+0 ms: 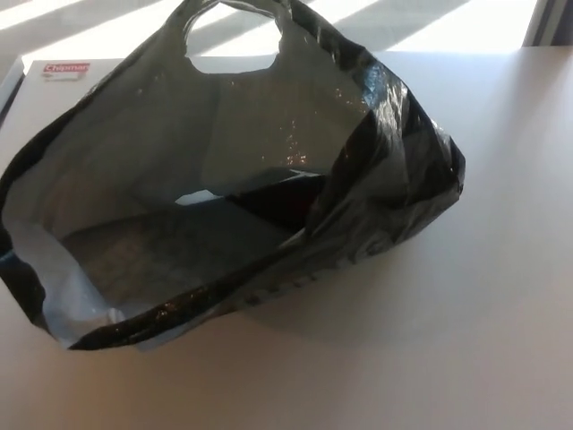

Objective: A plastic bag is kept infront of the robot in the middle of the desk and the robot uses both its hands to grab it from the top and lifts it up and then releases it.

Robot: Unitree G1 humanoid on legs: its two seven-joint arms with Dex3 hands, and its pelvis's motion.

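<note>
A dark, glossy plastic bag (376, 170) rests on the pale desk (466, 322), its mouth gaping wide toward me so the grey inside shows. Its far handle loop (235, 18) stands up at the top of the head view. The near rim (134, 327) sags onto the desk at the lower left. Something flat and dark lies inside at the bottom, too dim to make out. Neither of my hands shows in the picture.
A red and white label (66, 69) is stuck on the desk at the far left corner. Sunlit stripes fall across the floor beyond the desk's far edge.
</note>
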